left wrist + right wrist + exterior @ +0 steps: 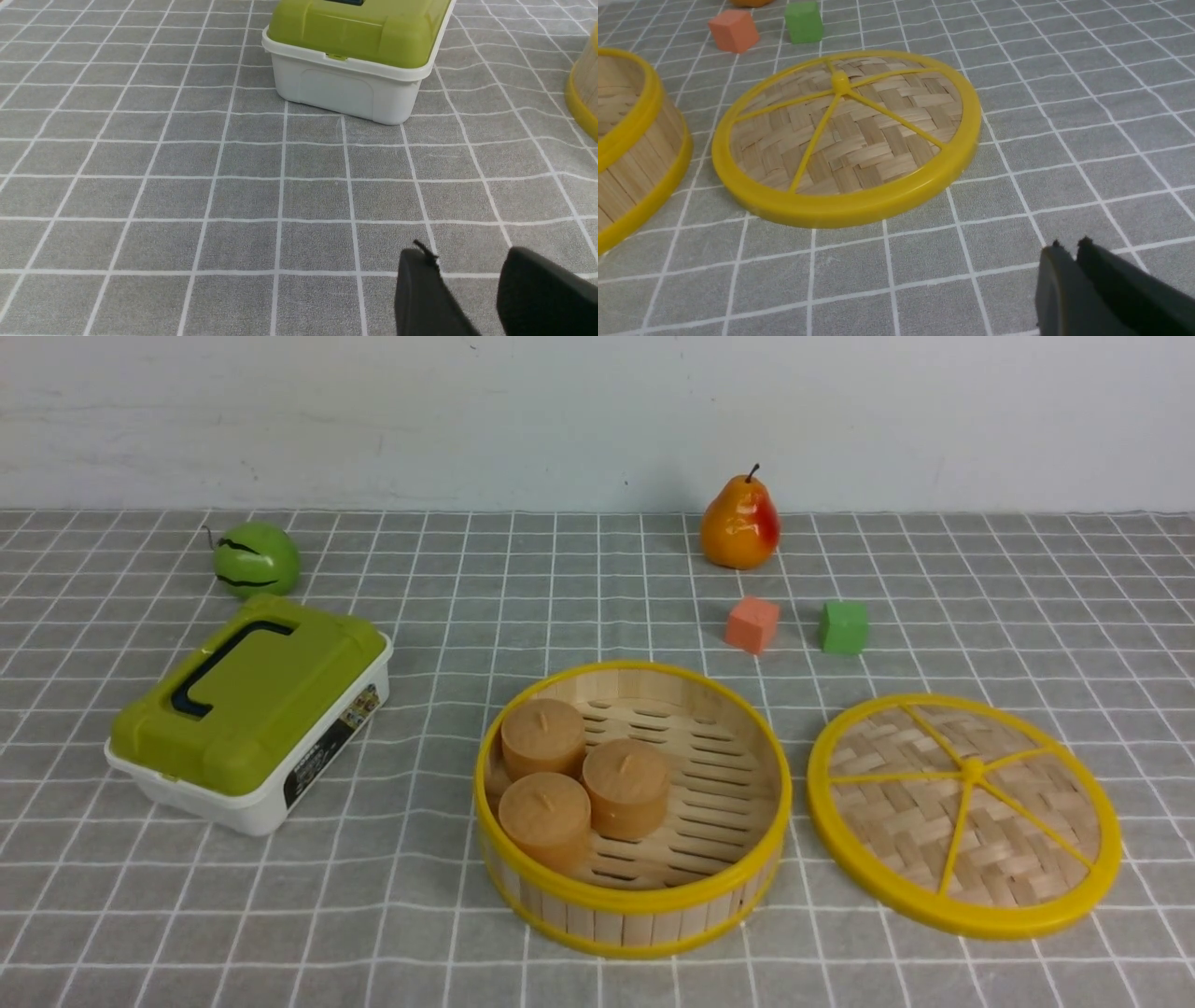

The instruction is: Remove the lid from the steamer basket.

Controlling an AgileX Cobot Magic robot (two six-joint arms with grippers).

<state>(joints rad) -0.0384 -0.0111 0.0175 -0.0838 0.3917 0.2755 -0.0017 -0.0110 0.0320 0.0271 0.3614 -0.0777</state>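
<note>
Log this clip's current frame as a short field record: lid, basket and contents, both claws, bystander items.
lid: lid flat on the cloth, right of the steamer basket, apart from it
basket: uncovered, three brown cylinders inside
left claw: left claw open, holding nothing
right claw: right claw shut, empty, near the lid
other items: green-lidded box, green melon, pear, orange cube, green cube
task state: lid off

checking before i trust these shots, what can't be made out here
- Steamer basket: floor under the three brown cakes is hidden, front view.
- Green-topped box: closed, contents hidden; label print too small.
- Left gripper and right gripper: cut off by the wrist views' edges.
- Lid: underside hidden against the cloth.
</note>
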